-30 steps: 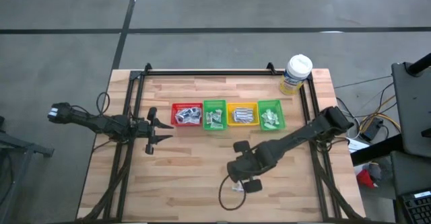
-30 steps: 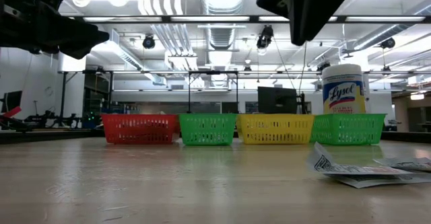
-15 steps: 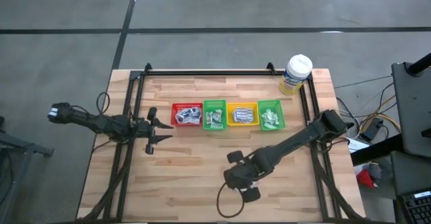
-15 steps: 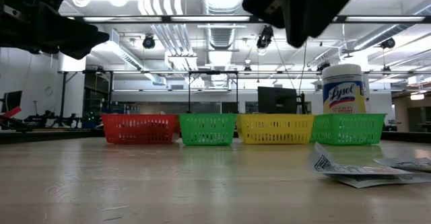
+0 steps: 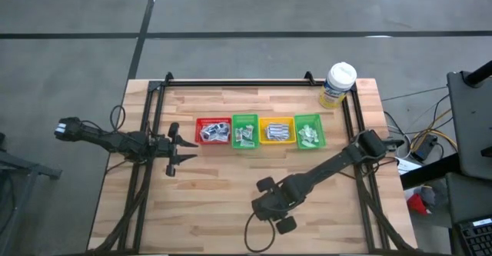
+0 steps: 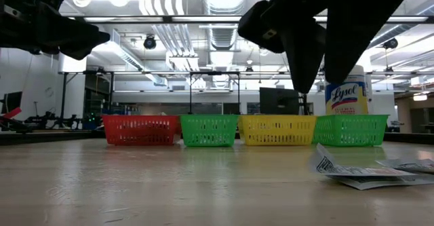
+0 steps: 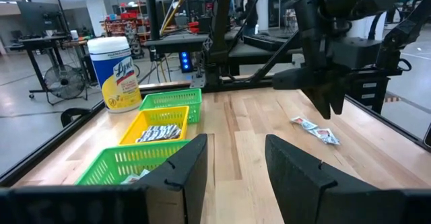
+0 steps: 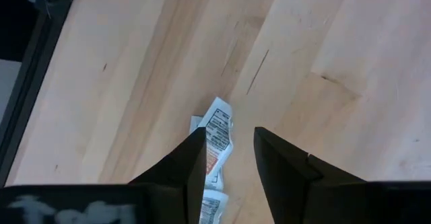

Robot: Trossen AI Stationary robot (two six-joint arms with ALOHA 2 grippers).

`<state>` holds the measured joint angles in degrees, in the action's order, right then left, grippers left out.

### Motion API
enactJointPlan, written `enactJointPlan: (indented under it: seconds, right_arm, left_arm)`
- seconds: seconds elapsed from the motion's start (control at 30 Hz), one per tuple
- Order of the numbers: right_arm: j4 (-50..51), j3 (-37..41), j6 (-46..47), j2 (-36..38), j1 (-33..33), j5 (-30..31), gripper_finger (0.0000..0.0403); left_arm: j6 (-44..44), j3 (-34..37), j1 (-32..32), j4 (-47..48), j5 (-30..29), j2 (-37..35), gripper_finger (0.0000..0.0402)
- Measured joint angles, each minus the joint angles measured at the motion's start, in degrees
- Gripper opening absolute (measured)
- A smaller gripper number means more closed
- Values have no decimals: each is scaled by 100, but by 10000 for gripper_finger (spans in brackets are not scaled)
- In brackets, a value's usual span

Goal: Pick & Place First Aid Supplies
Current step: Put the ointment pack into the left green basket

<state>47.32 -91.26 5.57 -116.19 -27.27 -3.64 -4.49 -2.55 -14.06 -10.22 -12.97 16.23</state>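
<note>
Right gripper (image 8: 229, 163) pointed down over packets (image 8: 214, 143), jaws apart, left gripper (image 7: 232, 167) parted, idle.

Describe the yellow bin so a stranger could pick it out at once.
On the wooden table, look along the far side for a row of four small mesh bins. The yellow bin is third from the left in the high view, between two green bins, with the red bin at the other end. It alone is yellow, and holds white packets.

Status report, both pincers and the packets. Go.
Right pincer open, above loose packets near table's front edge. Left pincer open, parked left of red bin. Nothing in the way.
</note>
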Motion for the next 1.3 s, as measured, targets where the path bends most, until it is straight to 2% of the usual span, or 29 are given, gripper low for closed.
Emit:
enactJointPlan:
  seconds: [0.43,0.7,1.3]
  right_arm:
    - [-117,2,-302,-592,7,13,125]
    - [-97,11,-320,-662,17,18,126]
    - [-126,22,-309,-806,48,-157,74]
  left_arm:
    - [0,0,1,-2,2,-1,151]
    - [0,0,0,-2,0,-1,151]
    - [-2,0,1,2,0,0,151]
